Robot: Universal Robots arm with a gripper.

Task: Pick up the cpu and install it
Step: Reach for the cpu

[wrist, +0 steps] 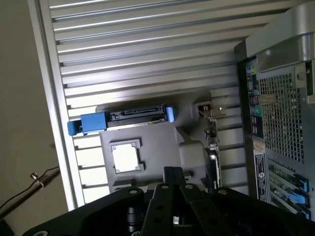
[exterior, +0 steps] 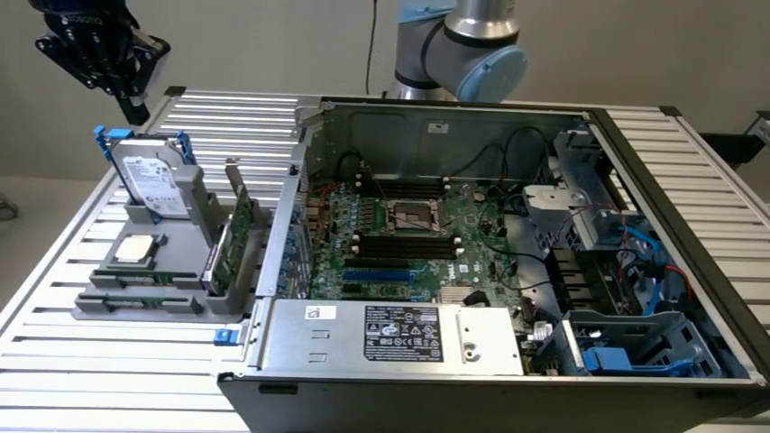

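The gripper (exterior: 132, 110) is seen high over the far corner of the slatted table (exterior: 96, 361), at the exterior view's left. Its fingers are pressed together and nothing is held between them. The cpu (exterior: 139, 250) has not been picked up. It lies flat, pale top upward, in a recess of the grey holder (exterior: 171, 236), just in front of the upright hard drive (exterior: 151, 185). From the fingertips it lies well below and nearer the camera, with the hard drive standing between the two. In the wrist view the cpu (wrist: 125, 157) is offset to one side of the gripper (wrist: 171, 173), not in line with it. Being square, it has no long axis; its edges run parallel to the holder's. The socket (exterior: 416, 216) inside the open computer case (exterior: 434, 131) is well apart, toward the exterior view's right.
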